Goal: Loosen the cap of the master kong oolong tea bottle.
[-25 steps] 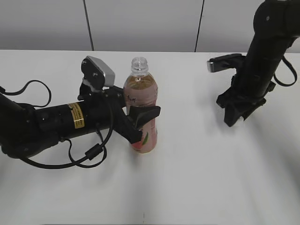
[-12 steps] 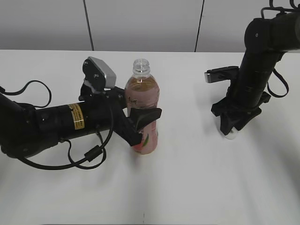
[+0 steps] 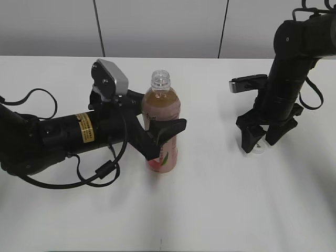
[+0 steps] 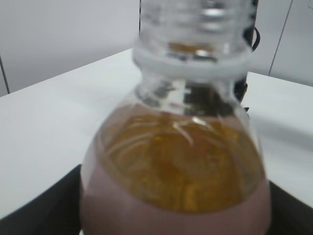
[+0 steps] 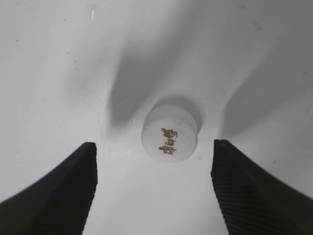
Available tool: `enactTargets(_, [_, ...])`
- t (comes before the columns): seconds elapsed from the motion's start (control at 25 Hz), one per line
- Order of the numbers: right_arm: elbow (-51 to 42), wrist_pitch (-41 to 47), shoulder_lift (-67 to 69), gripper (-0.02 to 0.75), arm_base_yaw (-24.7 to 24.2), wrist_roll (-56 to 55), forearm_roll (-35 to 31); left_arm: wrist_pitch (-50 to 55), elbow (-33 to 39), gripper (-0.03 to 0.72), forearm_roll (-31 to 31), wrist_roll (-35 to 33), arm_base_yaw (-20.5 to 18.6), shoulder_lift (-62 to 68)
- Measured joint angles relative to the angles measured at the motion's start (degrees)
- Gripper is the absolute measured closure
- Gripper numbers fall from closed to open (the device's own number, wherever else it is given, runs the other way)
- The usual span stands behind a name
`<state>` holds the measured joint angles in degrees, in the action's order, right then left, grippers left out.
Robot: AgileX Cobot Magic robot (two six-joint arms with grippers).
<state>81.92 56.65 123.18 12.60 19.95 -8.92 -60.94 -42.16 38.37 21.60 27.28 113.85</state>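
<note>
Since a moment ago our right pincer [image 3: 264, 143] has spread and let go of the cap [image 5: 170, 139].
We see it lying on the tabletop [image 3: 220, 199]; our left pincer [image 3: 165, 134] is open around the master kong oolong tea bottle [image 3: 161, 113].

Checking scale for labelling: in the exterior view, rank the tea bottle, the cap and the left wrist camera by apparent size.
1. Tea bottle.
2. Left wrist camera.
3. Cap, a small white bit between the right gripper's fingers.
</note>
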Motion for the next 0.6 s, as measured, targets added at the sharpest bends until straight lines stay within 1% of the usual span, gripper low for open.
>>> enactTargets(0.12, [0.0, 0.2, 0.0, 0.184, 0.0, -0.6, -0.1, -0.3, 0.0, 0.133, -0.1, 0.5, 0.0, 0.0])
enactTargets(0.28, [0.0, 0.5, 0.0, 0.183, 0.0, -0.8, -0.1, -0.4, 0.2, 0.124, 0.3, 1.0, 0.0, 0.0])
enactTargets(0.4, [0.0, 0.6, -0.3, 0.183, 0.0, -1.1, -0.1, -1.0, 2.1, 0.123, 0.3, 1.1, -0.2, -0.1])
enactTargets(0.48, [0.0, 0.7, -1.3, 0.183, 0.0, -1.3, -0.1, -2.1, 4.1, 0.123, 0.0, 1.1, -1.0, -0.2])
enactTargets(0.6, [0.0, 0.9, -3.0, 0.183, 0.0, -1.4, -0.1, -6.2, 7.4, 0.123, -0.4, 1.1, -3.2, -0.2])
